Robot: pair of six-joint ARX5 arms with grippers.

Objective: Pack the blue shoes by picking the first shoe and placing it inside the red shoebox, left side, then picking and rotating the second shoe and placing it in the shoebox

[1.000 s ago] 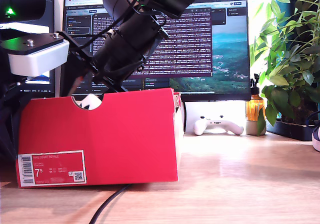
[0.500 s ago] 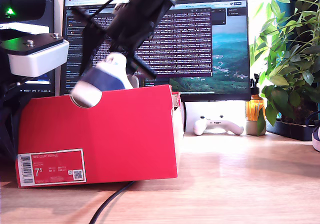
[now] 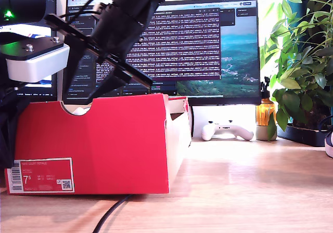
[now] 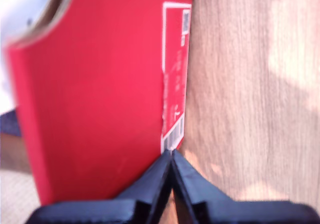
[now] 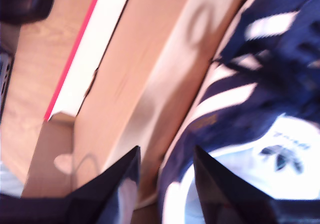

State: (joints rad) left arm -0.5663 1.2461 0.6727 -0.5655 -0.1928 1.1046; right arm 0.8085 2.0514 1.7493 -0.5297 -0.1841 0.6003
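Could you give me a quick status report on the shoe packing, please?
My first gripper shut, empty, outside the red shoebox. My second gripper open over a blue shoe lying inside. Nothing obstructing.

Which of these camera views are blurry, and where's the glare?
Exterior view: mostly sharp, with bright window glare on the wooden desk. First wrist view: soft, the red shoebox label unreadable. Second wrist view: smeared, the blue shoe streaked and its white tongue overexposed.

- My second gripper [image 5: 165,171] hangs with jaws apart over the red shoebox [image 5: 75,59], looking at its brown inside.
- A blue shoe [image 5: 260,109] lies in the shoebox against a wall, white tongue showing, blurred.
- One finger [image 5: 117,184] overlaps the brown wall.
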